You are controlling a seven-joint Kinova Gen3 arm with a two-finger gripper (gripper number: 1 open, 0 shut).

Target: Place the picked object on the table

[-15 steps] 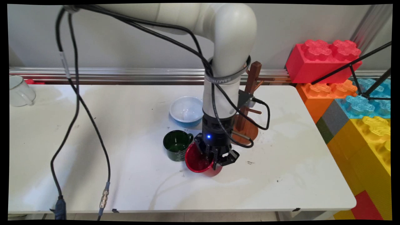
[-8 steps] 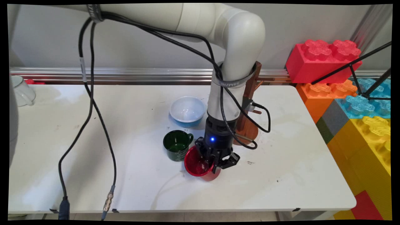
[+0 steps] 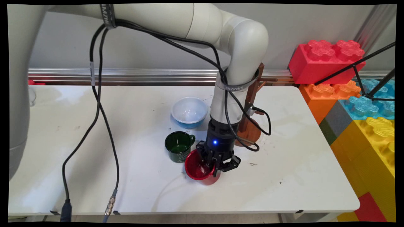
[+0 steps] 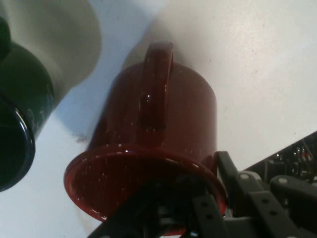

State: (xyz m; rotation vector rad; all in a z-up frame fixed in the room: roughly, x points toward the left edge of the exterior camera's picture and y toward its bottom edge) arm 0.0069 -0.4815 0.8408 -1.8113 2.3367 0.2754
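At bench centre: red mug (image 3: 199, 167) caught by its rim, tilted, mouth turned toward the near left.
Tool state: tool (image 3: 217, 164) clamped on the red mug's rim, one finger inside the cup, the other outside against the wall.
Why held so: a rim pinch leaves the handle (image 4: 154, 84) free; in the hand view that handle lies along the upper side of the mug body, away from the fingers.
Mug contact: whether the base touches the bench (image 3: 303, 176) or hangs just off it cannot be told; shadow lies close beneath.
Neighbours: green mug (image 3: 178, 146) just beside the red one on its left, upright, handle toward the far right; pale blue bowl (image 3: 188, 111) behind both, apart from them.
Rack: wooden mug tree (image 3: 252, 107) behind the wrist, partly hidden by the arm, pegs bare as far as can be seen.
Arm pose: upper link level across the top, elbow bent sharply, forearm dropping nearly straight down with a slight lean toward the left.
Cables: black cables (image 3: 101, 104) hanging in a loop to the near bench edge, another looped round the wrist.
Right side: big toy bricks (image 3: 353, 91) stacked off the bench end.
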